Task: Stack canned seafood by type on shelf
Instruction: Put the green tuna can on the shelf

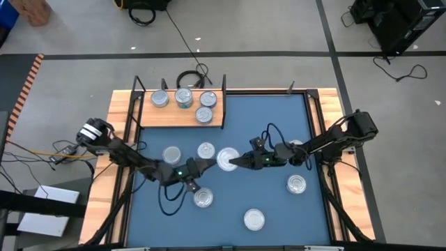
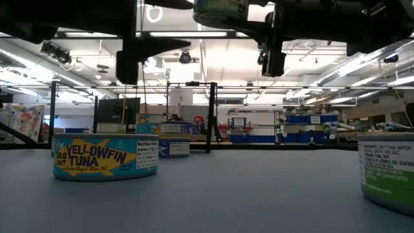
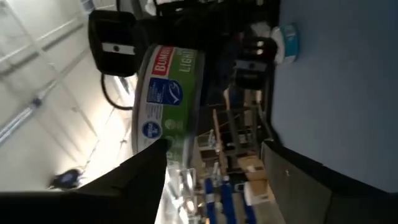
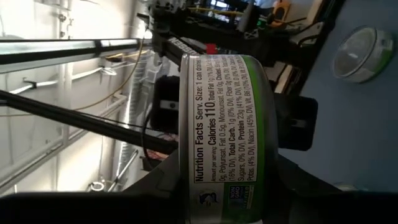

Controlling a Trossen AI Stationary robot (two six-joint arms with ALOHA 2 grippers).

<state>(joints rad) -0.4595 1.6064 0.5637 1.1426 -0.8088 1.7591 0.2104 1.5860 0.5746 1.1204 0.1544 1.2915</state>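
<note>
— Green label, silver lid: where is that tin sitting?

— It is not sitting anywhere. I am holding the green-labelled tin (image 1: 227, 159) in the air over the middle of the blue mat (image 1: 279, 118), clamped between the fingers of my right gripper (image 1: 238, 161). Its printed side wall is facing my right wrist camera.

— And what is your other arm doing?

— My left gripper (image 1: 211, 164) is hanging just beside the same tin, on the opposite side. Its fingers are standing wide apart and gripping nothing. One finger is lying very close to the tin's wall; I cannot tell whether it is touching.

— Where is the shelf lying?

— The shelf (image 1: 157, 118) is lying at the far edge of the mat, on my left arm's half of the surface (image 1: 120, 125), with black posts standing at its ends. Four shelf tins (image 1: 184, 97) are resting on its board: three in a row along the back, and the fourth nearer the front, toward the right end.

— Are other cans waiting?

— Loose tins (image 1: 254, 219) are lying scattered on the mat, apart from one another, some near each arm. From table height, a yellowfin tuna tin (image 2: 107, 157) is showing upright on the mat.
</note>
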